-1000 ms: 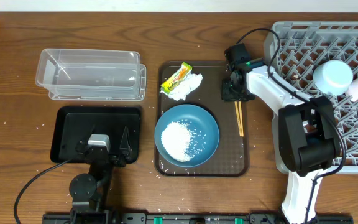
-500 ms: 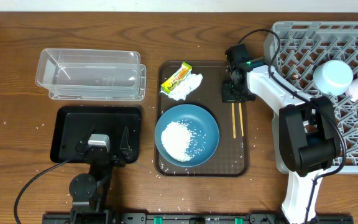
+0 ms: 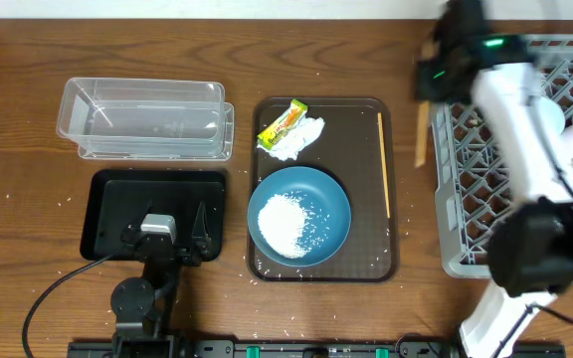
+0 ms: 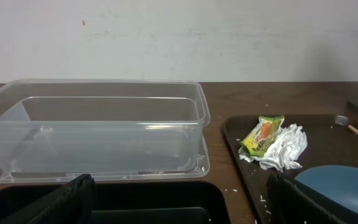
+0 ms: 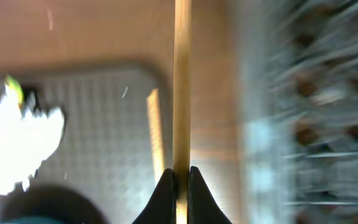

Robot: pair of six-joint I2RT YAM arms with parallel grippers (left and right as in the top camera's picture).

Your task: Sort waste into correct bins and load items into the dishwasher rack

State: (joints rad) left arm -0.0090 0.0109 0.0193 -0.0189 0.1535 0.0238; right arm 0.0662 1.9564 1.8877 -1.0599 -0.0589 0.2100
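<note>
My right gripper (image 3: 434,78) is shut on one wooden chopstick (image 3: 419,134) and holds it in the air beside the left edge of the grey dishwasher rack (image 3: 466,199). The right wrist view shows the jaws (image 5: 182,177) pinching that stick (image 5: 182,74). The second chopstick (image 3: 383,164) lies on the brown tray (image 3: 366,249). The blue plate (image 3: 331,194) holds the rice heap (image 3: 288,224). The yellow-green wrapper (image 3: 284,121) and the white tissue (image 3: 303,139) lie behind it. My left gripper (image 3: 162,234) is open and empty over the black tray (image 3: 107,199). The clear tub (image 3: 147,119) stands behind it.
Loose rice grains lie scattered on the brown tray and the table. The right arm (image 3: 525,129) reaches over the rack and hides part of it. In the left wrist view the clear tub (image 4: 98,124), wrapper (image 4: 263,134) and tissue (image 4: 286,148) lie ahead.
My right gripper has lifted one chopstick off the brown tray and swung it up and to the right, beside the rack. The other chopstick stays on the tray. The left arm has not moved.
</note>
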